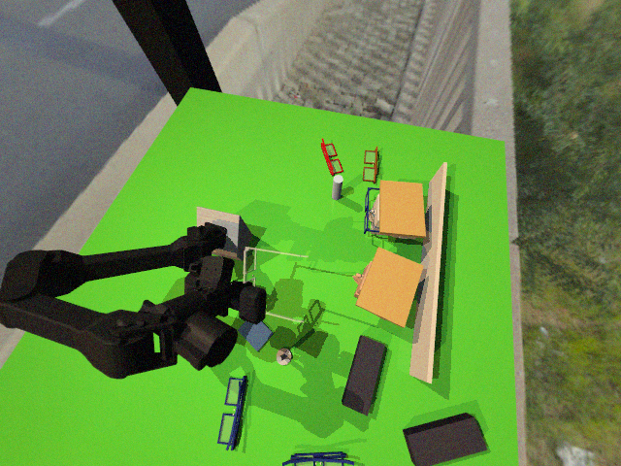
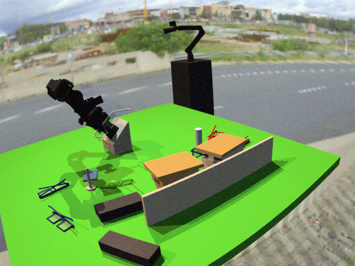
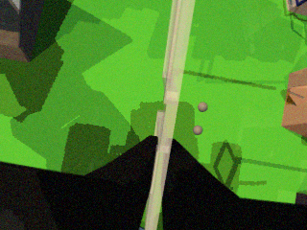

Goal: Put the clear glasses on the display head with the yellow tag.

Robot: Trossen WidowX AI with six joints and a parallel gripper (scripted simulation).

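Note:
My gripper (image 1: 254,296) (image 2: 112,131) (image 3: 160,146) is shut on the clear glasses (image 1: 245,264) (image 2: 107,117) (image 3: 177,48) near the middle of their front. They are held above the table, with both temples open and pointing toward the heads' side in the top view. The near head (image 1: 357,282) (image 2: 159,182) (image 3: 295,107) is bare-faced under a turned orange board. The other head (image 1: 375,213) (image 2: 207,162) wears dark blue glasses (image 1: 367,212) (image 2: 196,152) under its own board. I cannot make out a yellow tag; the fingers partly hide the glasses' front.
A grey wedge block (image 1: 233,228) (image 2: 123,143) stands beside the arm. A long wall (image 1: 435,281) (image 2: 206,180) stands behind the heads. A grey post (image 1: 337,187) (image 2: 198,137), a round-based post (image 1: 284,356) (image 2: 89,178), a blue block (image 1: 256,335), two dark blocks and several spare glasses surround the space.

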